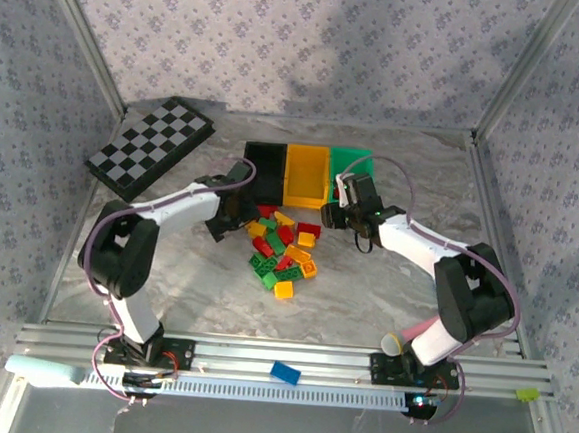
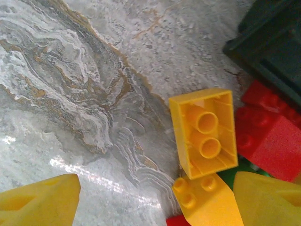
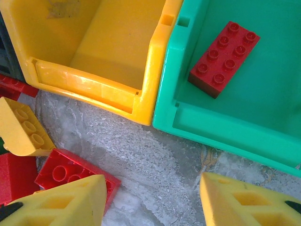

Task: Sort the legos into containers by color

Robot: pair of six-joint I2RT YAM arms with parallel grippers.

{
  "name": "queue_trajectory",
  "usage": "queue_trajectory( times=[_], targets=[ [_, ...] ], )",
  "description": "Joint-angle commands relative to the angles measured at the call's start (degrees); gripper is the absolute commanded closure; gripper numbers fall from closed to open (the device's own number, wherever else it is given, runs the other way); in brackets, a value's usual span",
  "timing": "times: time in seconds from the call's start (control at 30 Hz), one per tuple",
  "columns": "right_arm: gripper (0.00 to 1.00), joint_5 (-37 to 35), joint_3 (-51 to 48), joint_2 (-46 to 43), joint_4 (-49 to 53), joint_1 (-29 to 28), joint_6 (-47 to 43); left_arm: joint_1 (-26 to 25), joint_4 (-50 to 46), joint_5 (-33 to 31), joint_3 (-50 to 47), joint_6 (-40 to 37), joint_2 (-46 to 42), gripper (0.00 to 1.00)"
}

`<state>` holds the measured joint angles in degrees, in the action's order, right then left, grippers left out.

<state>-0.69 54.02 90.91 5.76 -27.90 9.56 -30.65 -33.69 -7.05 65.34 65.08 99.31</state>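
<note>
Two open, empty grippers bracket the pile of legos [image 1: 282, 248] on the marbled grey surface [image 1: 164, 282]. The left gripper [image 1: 231, 219] hangs at the pile's left edge, near the black bin [image 1: 264, 160]. The right gripper [image 1: 342, 217] sits just in front of the seam between the yellow bin [image 1: 305, 191] and the green bin [image 1: 351, 159].

In the left wrist view, the matte yellow fingers [image 2: 42, 202] stand wide apart. An overturned yellow brick [image 2: 204, 132] lies just ahead of them, nearer one finger than the other, hollow side up with two round tubes showing. Its long axis runs nearly straight away from the gripper. The fingers would therefore probably close across its narrow width after a short reach forward and sideways. A yellow sloped brick [image 2: 204, 197] touches its near end and red bricks [image 2: 268, 134] crowd its far flank, so either could get nudged.

In the right wrist view, a red eight-stud brick [image 3: 224, 59] lies flat inside the glossy green bin, diagonal to that gripper's fingers [image 3: 61, 202]. It is apparently the wrong colour for that bin.
</note>
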Motion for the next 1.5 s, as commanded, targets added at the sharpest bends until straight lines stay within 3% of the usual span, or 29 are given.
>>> queue_trajectory(
  times=[0.0,0.37,0.4,0.5,1.17,1.3,1.4,1.47],
  targets=[
    [0.44,-0.8,-0.8,-1.8,-0.4,-0.2,0.3,0.0,-0.4,-1.3,2.9,3.3,1.0,0.16],
    [0.43,-0.8,-1.3,-2.3,-0.8,-0.1,0.5,0.9,-0.4,-2.2,6.2,3.4,5.4,0.16],
    [0.43,-0.8,-1.4,-2.3,-1.0,-0.1,0.5,1.1,-0.4,-2.2,6.0,3.5,5.6,0.23],
    [0.43,-0.8,-1.7,-2.3,-1.4,0.0,0.5,1.7,0.5,-1.5,5.6,3.7,6.1,0.27],
    [0.43,-0.9,-1.8,-1.9,-1.6,0.2,0.4,2.0,0.7,-2.3,7.1,3.7,9.5,0.27],
    [0.43,-0.8,-1.9,-1.8,-1.8,0.1,0.5,2.0,1.1,-2.5,7.0,3.5,9.8,0.32],
    [0.43,-1.1,-2.2,-2.3,-2.1,0.1,0.6,2.3,1.4,-0.9,7.0,3.6,10.4,0.44],
    [0.43,-1.2,-2.6,-2.8,-2.5,0.2,0.7,2.2,1.5,-0.8,6.7,3.6,10.4,0.45]
  ],
)
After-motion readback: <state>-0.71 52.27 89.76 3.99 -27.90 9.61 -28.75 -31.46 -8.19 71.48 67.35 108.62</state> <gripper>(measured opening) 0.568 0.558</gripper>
